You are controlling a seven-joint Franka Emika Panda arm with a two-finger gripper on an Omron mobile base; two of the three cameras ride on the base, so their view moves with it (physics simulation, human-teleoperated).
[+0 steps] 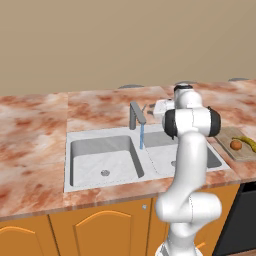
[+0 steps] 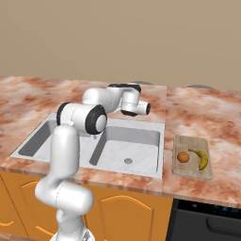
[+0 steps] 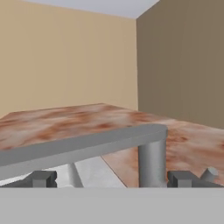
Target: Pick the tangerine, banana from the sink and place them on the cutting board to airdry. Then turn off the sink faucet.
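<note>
Already the tangerine (image 2: 183, 156) and banana (image 2: 202, 158) lie side by side on the board (image 2: 192, 172). Water runs from the faucet (image 1: 136, 115); the gripper (image 3: 111, 178), wide open and empty, is at its spout.

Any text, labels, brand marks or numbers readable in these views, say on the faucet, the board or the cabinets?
None: no words, numbers or signs are readable on the sink faucet, the cutting board, the sink, the countertop or the cabinet doors.
</note>
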